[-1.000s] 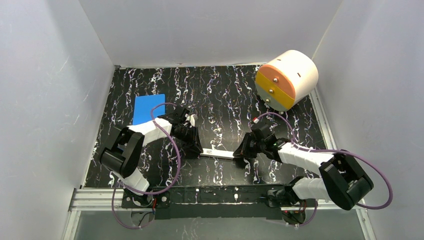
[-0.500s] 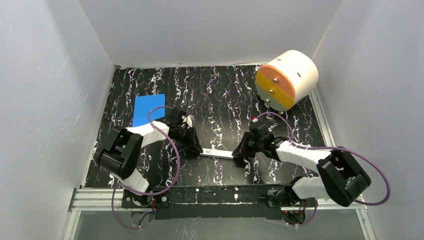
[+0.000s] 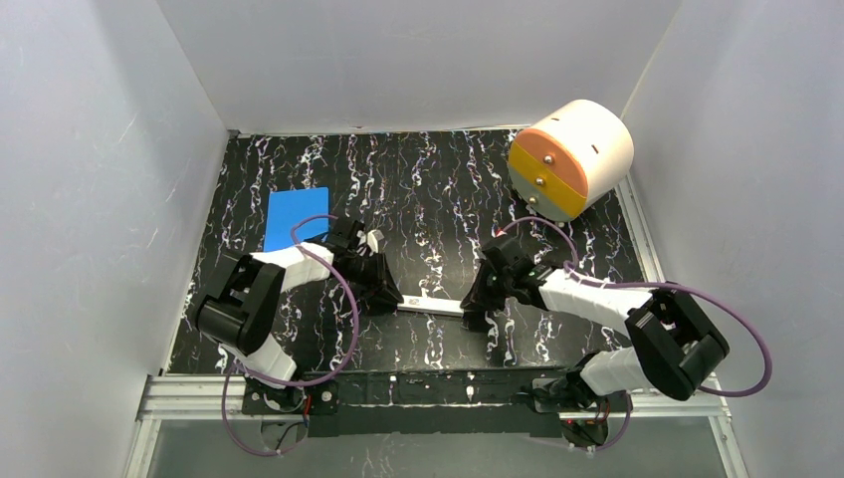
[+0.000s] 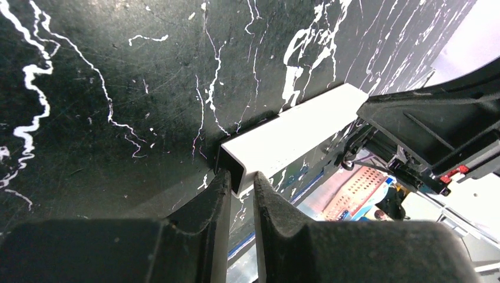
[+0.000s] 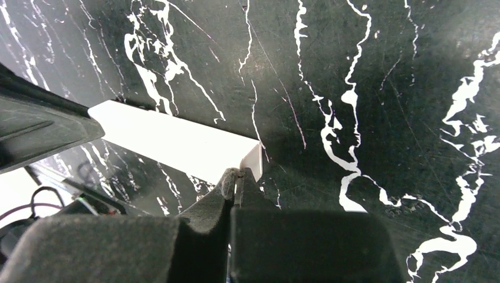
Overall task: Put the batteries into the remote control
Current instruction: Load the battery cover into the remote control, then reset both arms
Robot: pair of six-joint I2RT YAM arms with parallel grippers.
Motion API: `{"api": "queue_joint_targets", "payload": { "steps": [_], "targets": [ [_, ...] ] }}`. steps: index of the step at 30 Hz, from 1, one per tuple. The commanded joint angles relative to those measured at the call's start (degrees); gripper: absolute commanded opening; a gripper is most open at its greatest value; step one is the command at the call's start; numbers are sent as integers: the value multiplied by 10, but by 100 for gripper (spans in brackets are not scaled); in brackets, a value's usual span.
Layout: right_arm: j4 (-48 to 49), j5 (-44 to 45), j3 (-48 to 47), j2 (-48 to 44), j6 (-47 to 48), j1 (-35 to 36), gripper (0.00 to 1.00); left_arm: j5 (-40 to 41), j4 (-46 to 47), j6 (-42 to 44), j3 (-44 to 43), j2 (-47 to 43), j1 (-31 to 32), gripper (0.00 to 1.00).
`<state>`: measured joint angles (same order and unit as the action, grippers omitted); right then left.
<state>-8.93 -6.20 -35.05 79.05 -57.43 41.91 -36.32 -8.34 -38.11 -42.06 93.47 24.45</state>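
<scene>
Currently the remote control [image 3: 430, 305] sits on the near-middle of the dark marbled table [image 3: 438, 199], a slim white bar stretched crosswise between my two arms. From above I cannot tell whether it rests on the surface or is held a touch clear of it.

The left gripper [image 3: 386, 296] has its left end. In the left wrist view the jaws are almost together, with only a narrow slot between them, and the bar's open end sits right at that slot, so I judge it pinched by a thin edge. The right gripper [image 3: 476, 304] has the other end, and in its wrist view the jaws are all but closed on the corner of the bar. Both grips look shallow, taken at the very tips.

I see no batteries in any view, and I cannot make out the battery recess; the face towards the cameras reads as plain white. Further out, a blue pad [image 3: 297, 216] lies behind the left arm and a cream-and-orange drum [image 3: 569, 159] stands at the far right corner, both well apart from the bar.

My judgement is that I am in the preparation step, handling or turning the remote with both arms so the recess is exposed, and loading has not begun. The next move calls for both grippers to open and let go of the bar. With such thin pinches, any twist out of step could let the bar slip, and one arm must let go before it can fetch a cell.
</scene>
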Motion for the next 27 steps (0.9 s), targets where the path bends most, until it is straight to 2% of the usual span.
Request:
{"api": "queue_joint_targets", "payload": {
  "steps": [1, 3, 9, 14, 17, 21, 23, 26, 27],
  "targets": [
    [21, 47, -20, 30, -14, 55, 1, 110, -61, 25, -4, 25, 45, 0],
    [-16, 81, -38, 6, 4, 53, 1, 131, -94, 37, -34, 11, 45, 4],
    [-100, 152, -58, -65, 47, 24, 26, 170, -156, 62, -104, -18, 45, 28],
    [-67, 159, -44, -156, 88, -1, 46, 228, -202, 90, -163, -63, 45, 47],
    [-93, 182, -59, -193, 112, -11, 53, 249, -226, 101, -192, -92, 43, 53],
    [-170, 250, -98, -230, 158, -17, 64, 317, -267, 102, -197, -168, 44, 60],
    [-219, 303, -127, -250, 178, -17, 68, 344, -263, 100, -176, -235, 44, 96],
    [-277, 359, -153, -276, 193, -17, 75, 398, -267, 100, -148, -353, 45, 99],
    [-284, 365, -159, -285, 198, -17, 83, 416, -275, 99, -143, -385, 47, 98]
  ]
}}
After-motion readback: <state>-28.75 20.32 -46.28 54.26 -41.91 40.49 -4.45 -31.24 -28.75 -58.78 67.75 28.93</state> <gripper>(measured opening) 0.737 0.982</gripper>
